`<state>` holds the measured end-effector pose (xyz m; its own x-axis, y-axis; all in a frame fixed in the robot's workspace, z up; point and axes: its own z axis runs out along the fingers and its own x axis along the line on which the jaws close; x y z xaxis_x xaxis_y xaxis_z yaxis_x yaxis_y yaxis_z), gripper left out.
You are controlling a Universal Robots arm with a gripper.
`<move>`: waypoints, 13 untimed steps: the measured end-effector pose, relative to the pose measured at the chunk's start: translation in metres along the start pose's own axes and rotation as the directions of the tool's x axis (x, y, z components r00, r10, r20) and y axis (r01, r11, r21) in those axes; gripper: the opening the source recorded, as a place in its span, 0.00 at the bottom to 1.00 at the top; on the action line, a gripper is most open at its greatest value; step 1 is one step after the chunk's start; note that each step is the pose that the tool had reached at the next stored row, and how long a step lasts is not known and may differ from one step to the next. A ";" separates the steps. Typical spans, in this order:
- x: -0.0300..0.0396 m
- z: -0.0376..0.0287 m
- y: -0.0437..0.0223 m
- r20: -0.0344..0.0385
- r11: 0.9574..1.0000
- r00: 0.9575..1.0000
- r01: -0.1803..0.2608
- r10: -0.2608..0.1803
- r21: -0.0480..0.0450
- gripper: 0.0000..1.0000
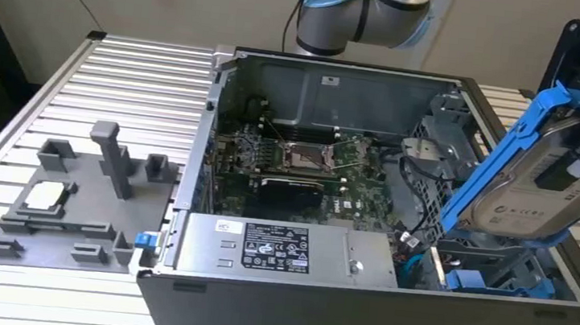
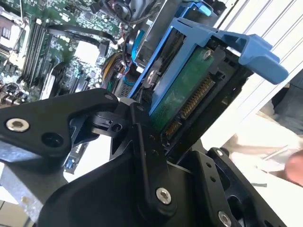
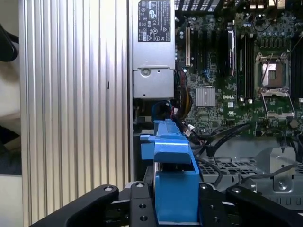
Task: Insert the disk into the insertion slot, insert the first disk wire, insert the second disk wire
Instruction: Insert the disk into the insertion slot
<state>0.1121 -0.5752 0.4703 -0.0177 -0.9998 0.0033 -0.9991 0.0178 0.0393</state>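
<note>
"Why is that flat silver hard drive in its bright blue plastic carrier (image 1: 519, 195) hanging tilted like that?"

"The black gripper (image 1: 578, 156) has its fingers clamped on the carrier's sides. It's held on edge just above the bay of the grey perforated sheet-metal drive cage (image 1: 499, 253), not touching it. I'd guess that's to line it up."
</note>
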 end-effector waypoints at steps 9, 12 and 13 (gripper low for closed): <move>-0.0001 0.0115 -0.0032 0.000 1.000 1.000 0.000 0.000 0.000 0.33; -0.0001 0.0152 -0.0042 0.000 1.000 1.000 0.000 0.000 0.000 0.33; -0.0001 0.0164 -0.0045 0.000 1.000 1.000 0.000 0.000 0.000 0.33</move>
<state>0.1159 -0.5752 0.4537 -0.0176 -0.9998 0.0034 -0.9991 0.0177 0.0393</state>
